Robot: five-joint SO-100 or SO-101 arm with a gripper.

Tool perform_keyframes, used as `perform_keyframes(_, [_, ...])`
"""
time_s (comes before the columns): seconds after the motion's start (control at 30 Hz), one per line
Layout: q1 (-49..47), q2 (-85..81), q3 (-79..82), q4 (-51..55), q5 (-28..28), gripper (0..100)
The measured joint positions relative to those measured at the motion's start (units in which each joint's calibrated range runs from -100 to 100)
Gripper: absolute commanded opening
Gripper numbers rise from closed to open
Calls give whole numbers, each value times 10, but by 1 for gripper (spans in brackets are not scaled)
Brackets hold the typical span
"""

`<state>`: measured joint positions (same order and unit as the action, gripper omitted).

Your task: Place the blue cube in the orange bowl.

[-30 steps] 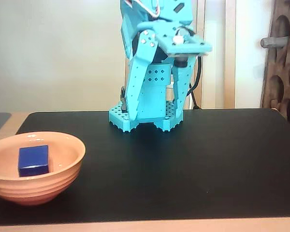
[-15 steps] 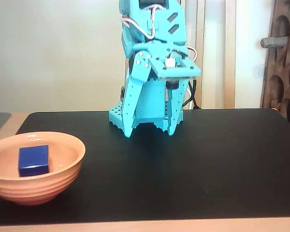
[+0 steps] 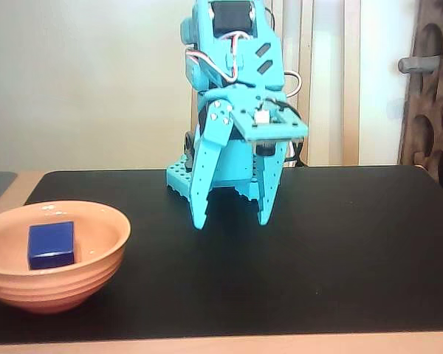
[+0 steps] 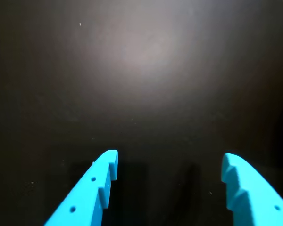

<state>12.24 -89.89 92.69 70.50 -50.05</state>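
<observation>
blue cube (image 3: 51, 245) inside orange bowl (image 3: 96, 258), flat face toward fixed camera | black worktop (image 3: 340, 243) between bowl and arm bare | gripper (image 3: 231, 222) fingers spread, empty, pointing down

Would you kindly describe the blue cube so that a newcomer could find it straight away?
In the fixed view, look to the left end of the black mat, where the orange bowl sits. The blue cube lies inside it, the only deep-blue, sharp-edged thing there, well apart from the open turquoise gripper.
</observation>
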Motion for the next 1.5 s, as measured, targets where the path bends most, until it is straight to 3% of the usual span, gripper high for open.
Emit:
perform_keyframes(0.17, [-1, -36, 26, 0, 0, 24])
perform_keyframes(0.33, [-11, -53, 30, 0, 0, 12])
perform_keyframes(0.93, [-19, -87, 56, 8, 8, 0])
perform_keyframes(1.5, [-19, -90, 67, 53, 10, 0])
